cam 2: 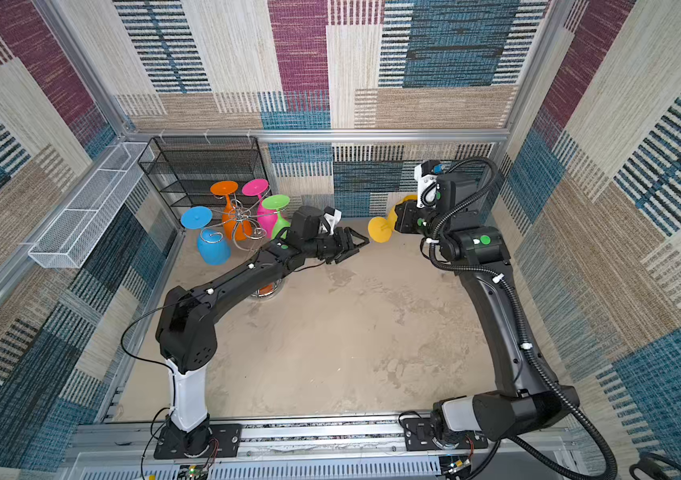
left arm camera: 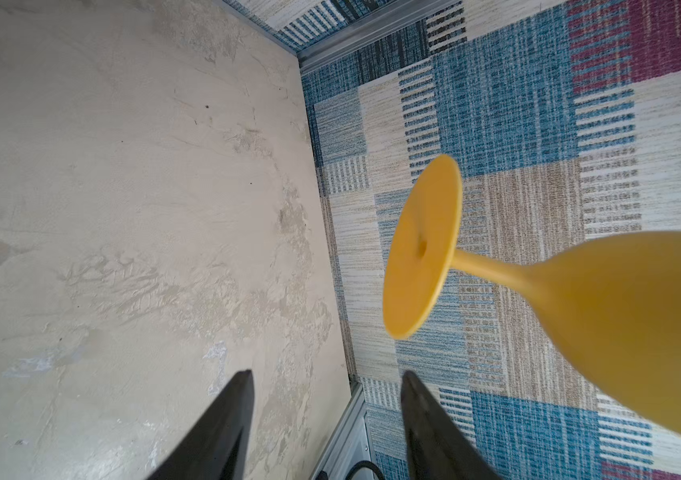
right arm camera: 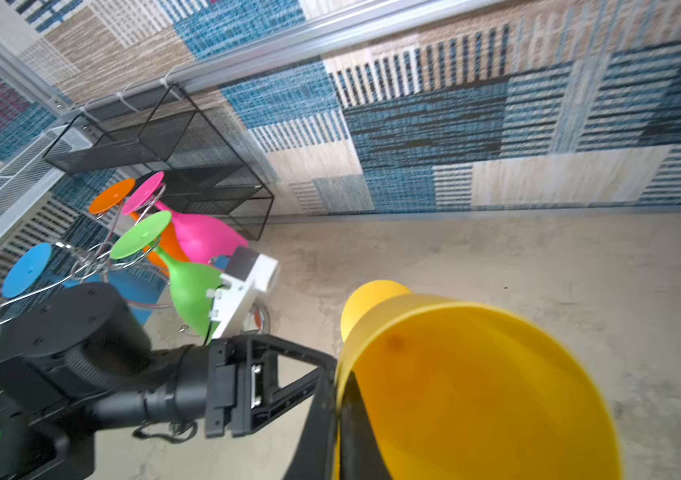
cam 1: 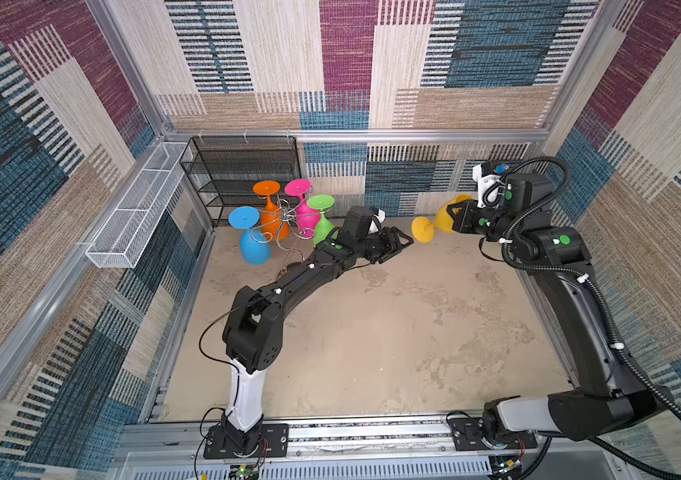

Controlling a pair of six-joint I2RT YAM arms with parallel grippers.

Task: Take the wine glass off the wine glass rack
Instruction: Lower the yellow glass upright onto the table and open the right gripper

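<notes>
Yellow wine glass [right arm camera: 476, 395] rim clamped by right hand [right arm camera: 336, 399], wrist-view only, left hand [left arm camera: 326, 374] apart

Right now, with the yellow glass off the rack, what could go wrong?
1. The right end effector pinches the yellow glass only at the bowl's rim, sideways above the table; it could pivot or slip.
2. The open left end effector sits close to the glass's foot; either arm moving might knock it.
3. The left arm runs beside the green glass and the rack; swinging back could bump them.
</notes>
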